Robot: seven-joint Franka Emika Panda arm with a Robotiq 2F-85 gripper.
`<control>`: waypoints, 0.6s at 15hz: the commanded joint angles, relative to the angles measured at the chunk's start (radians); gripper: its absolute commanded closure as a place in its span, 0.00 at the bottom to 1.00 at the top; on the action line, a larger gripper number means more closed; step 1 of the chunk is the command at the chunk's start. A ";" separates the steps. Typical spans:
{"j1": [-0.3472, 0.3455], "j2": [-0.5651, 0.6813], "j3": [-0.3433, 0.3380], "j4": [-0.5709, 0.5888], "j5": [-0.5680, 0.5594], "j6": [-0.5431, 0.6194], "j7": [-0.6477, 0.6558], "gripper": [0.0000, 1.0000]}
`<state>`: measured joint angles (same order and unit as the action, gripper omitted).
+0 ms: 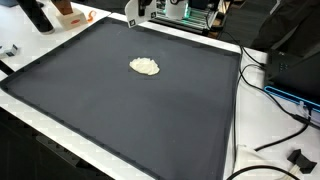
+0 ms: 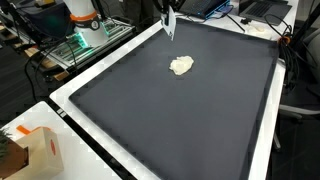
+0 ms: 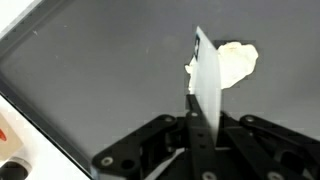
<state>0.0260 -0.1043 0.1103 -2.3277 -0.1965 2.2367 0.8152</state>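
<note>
The black Robotiq gripper [image 3: 200, 128] has its fingers clenched on a thin white flat blade [image 3: 207, 80], perhaps a plastic card, pinched by its upper end so the free edge hangs toward the dark grey table mat [image 2: 150, 110]. The crumpled cream-white lump [image 2: 181, 65] lies alone mid-mat, near the blade's tip but apart from it

Cream crumpled lump [image 3: 238, 62]: partly hidden behind the thin white strip [image 3: 205, 80] in the wrist view (material too small to tell).
Strip's lower end: hidden between the clamped fingers.
Black gripper [image 3: 200, 128]: blurred, cut off by the bottom edge.
</note>
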 commanded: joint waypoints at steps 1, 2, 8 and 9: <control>-0.001 0.070 0.020 0.041 -0.161 -0.054 0.191 0.99; 0.005 0.089 0.018 0.052 -0.196 -0.071 0.237 0.99; 0.055 0.223 0.002 0.157 -0.306 -0.254 0.451 0.99; 0.068 0.246 0.000 0.177 -0.328 -0.296 0.477 0.99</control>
<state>0.0526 0.0677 0.1242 -2.2204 -0.4641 2.0466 1.2066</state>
